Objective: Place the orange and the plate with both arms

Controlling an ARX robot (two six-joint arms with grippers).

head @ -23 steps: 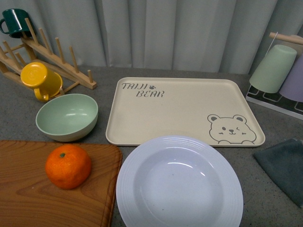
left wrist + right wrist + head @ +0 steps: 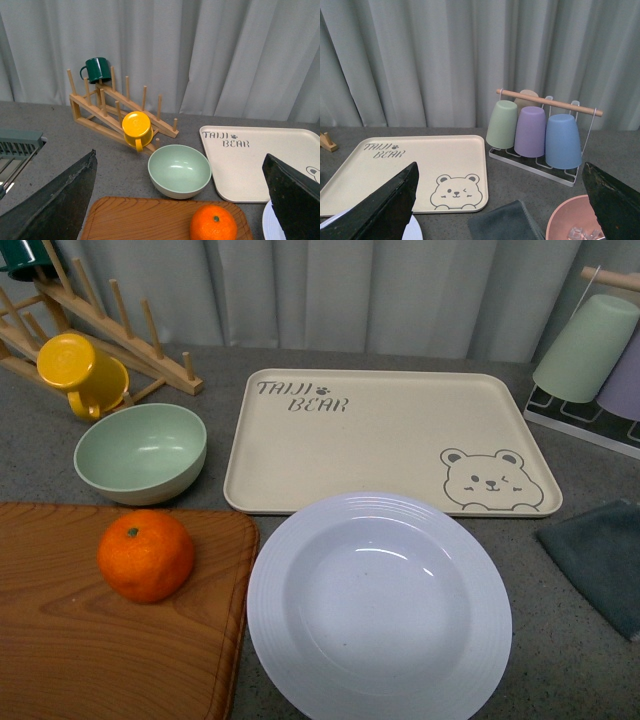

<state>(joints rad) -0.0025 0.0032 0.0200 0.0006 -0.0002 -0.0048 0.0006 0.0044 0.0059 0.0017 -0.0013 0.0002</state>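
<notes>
Orange (image 2: 146, 555): resting on the wooden cutting board (image 2: 60, 640), stem spot up, at about 9 o'clock from the plate and clear of it.
Plate (image 2: 275, 610): empty and flat on the table (image 2: 540, 660), with its far rim overlapping the near edge of the bear-print tray (image 2: 390, 440) at 12 o'clock.
Around them: pale green bowl (image 2: 140, 455) at 12 o'clock from the orange, yellow mug (image 2: 75, 370) beyond it.
Left gripper (image 2: 179, 153): spread wide with nothing in it. The orange sits ahead and below, between the fingers and untouched.
Right gripper (image 2: 500, 163): just as wide and also empty. Only a sliver of the plate shows by one finger.
Step in hand: I'd say the approach, with neither piece grasped.
Doing it well: bring the left gripper down centred over the orange's widest part and close gently so it can't roll. The right gripper should pinch the ridged rim at a free edge and lift it level.
</notes>
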